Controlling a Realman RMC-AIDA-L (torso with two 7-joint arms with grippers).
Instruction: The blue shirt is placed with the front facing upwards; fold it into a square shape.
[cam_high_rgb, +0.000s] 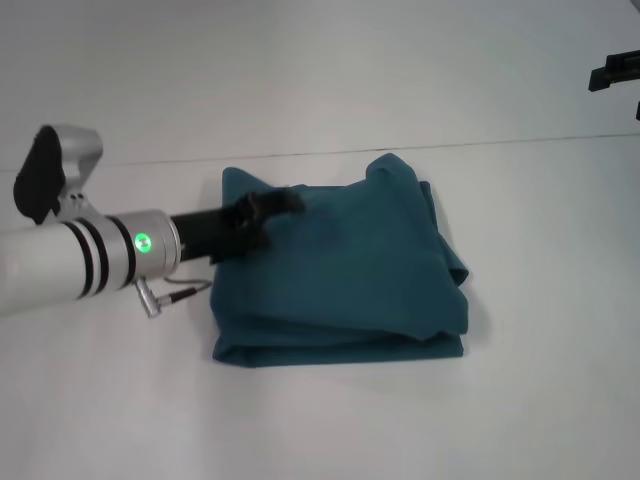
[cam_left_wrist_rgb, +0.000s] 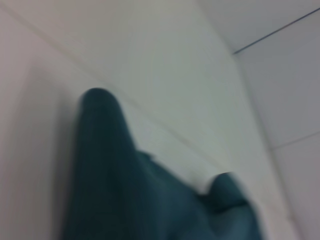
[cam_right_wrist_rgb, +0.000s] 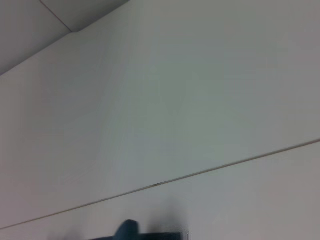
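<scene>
Blue shirt (cam_high_rgb: 350, 275): lies folded into a compact, roughly square bundle on the white table (cam_high_rgb: 330, 90), near the centre of the head view, layered edges visible along its near side. Lettering and collar are not visible.

Left gripper (cam_high_rgb: 268, 212): extends from the left and moves above the far-left part of the bundle. Its fingers are apart; whether they hold any cloth cannot be told. The left wrist view shows only teal fabric (cam_left_wrist_rgb: 130, 195) against the table.

Right gripper (cam_high_rgb: 614, 73): parked at the far right edge, well apart from the shirt; its fingers are apart.
</scene>
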